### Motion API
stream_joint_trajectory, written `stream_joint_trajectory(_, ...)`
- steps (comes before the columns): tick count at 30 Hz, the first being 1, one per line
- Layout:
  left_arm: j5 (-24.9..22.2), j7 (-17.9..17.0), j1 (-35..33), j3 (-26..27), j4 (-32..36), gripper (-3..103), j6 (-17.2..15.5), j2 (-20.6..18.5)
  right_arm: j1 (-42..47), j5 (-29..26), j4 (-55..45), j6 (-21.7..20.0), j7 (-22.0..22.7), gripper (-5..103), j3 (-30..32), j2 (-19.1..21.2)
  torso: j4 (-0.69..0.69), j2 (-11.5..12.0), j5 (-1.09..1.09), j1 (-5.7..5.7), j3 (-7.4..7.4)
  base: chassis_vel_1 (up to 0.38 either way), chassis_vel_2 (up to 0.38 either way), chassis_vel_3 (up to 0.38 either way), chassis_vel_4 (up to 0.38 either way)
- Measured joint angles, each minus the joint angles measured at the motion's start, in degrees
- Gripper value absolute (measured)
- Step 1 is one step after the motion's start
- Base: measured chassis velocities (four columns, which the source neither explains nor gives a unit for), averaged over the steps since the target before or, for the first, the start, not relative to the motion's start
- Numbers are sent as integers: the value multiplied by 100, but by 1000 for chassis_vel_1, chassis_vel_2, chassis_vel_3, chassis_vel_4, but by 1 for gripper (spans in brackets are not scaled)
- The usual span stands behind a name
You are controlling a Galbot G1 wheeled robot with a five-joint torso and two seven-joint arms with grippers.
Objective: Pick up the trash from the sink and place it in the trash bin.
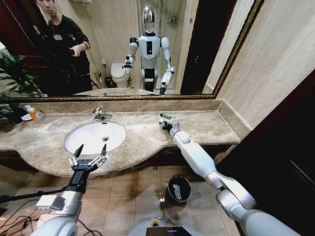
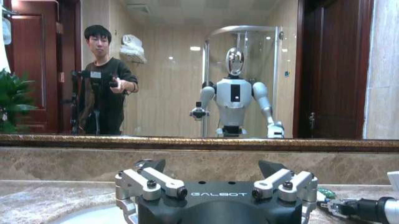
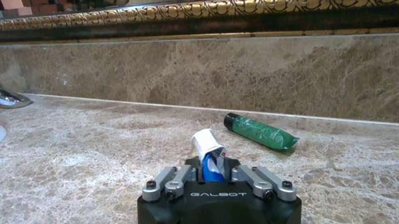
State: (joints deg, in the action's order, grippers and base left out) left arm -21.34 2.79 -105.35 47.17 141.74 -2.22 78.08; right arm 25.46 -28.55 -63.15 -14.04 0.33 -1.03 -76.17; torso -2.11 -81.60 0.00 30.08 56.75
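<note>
Blue-and-white packet (image 3: 210, 161) upright between the closing jaws of the right gripper (image 1: 166, 126), over the beige marble counter (image 1: 206, 125).
One green tube (image 3: 260, 132) lies just beyond on bare marble near the backsplash; left gripper (image 1: 87, 156) hangs spread wide and empty at the front rim of the white sink (image 1: 88, 137); one dark trash bin (image 1: 178, 189) stands on the tiled floor below the counter edge.

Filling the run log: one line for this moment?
right gripper: closing on blue-and-white packet, over counter | left gripper: open, at sink front | green tube: on counter
</note>
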Motion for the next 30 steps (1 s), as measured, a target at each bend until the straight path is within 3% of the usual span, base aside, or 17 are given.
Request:
stream_joint_trajectory(11, 0, 0, 0, 0, 0, 100, 0, 0, 326, 0, -823, 2, 282, 2, 57, 190, 0, 0, 0, 0, 0, 0, 0, 0, 0)
stream_joint_trajectory(30, 0, 0, 0, 0, 0, 100, 0, 0, 1029, -181, -2740, -279, 811, 2, 166, 829, 0, -1, 0, 0, 0, 0, 0, 0, 0)
